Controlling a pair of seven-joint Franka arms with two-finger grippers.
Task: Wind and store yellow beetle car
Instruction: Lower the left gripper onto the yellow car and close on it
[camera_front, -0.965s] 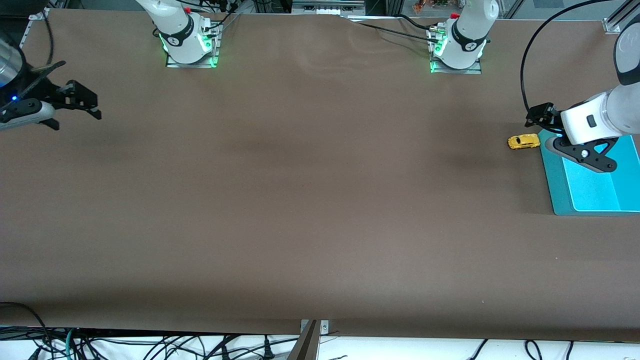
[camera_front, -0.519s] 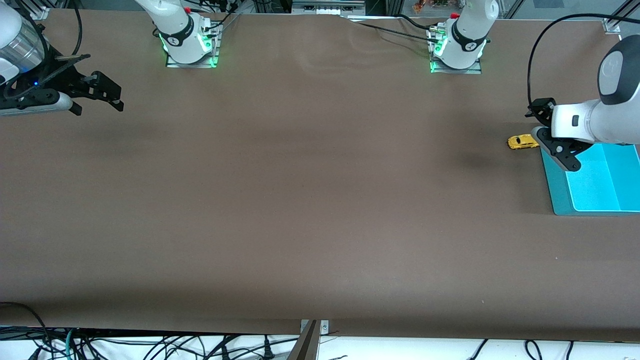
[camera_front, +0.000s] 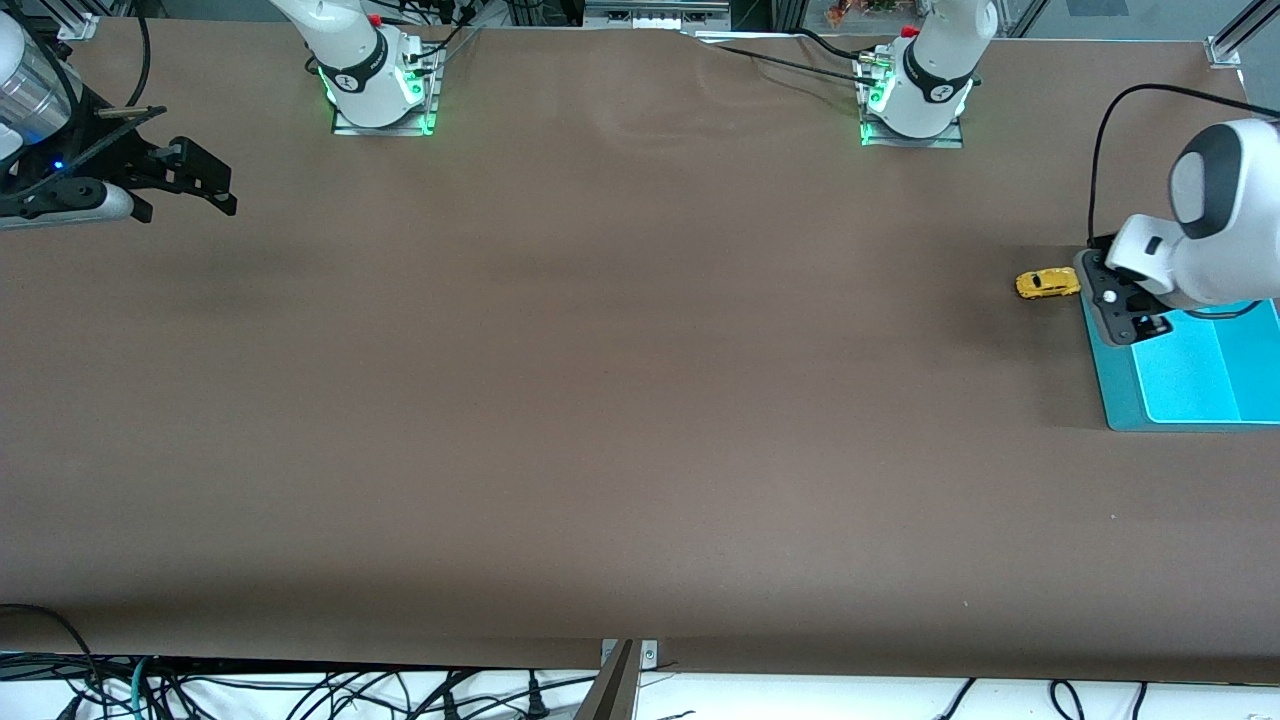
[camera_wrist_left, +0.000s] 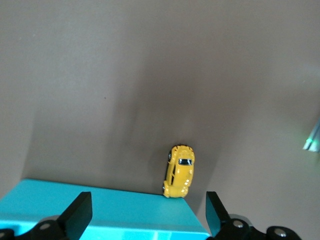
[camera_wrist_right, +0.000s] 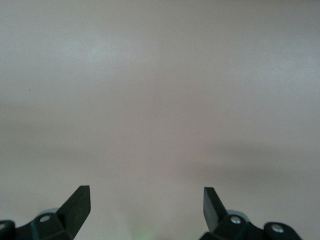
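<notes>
Car (camera_wrist_left: 180, 170) touching teal tray's (camera_wrist_left: 100, 210) edge, clear only from left wrist.

big brown table (camera_front: 620, 400) | tangle of black cables (camera_front: 300, 695) on the white floor along its near edge | soft even light, a few blurry shadows

The table (camera_front: 620, 400) has a plain brown surface, with a few soft wrinkles near the arm bases. Only two things lie directly on it — the yellow beetle car (camera_front: 1047, 284) and a turquoise tray (camera_front: 1115, 385) — both at the left arm's end. The car stands just beside the tray's corner, on its wheels.
</notes>
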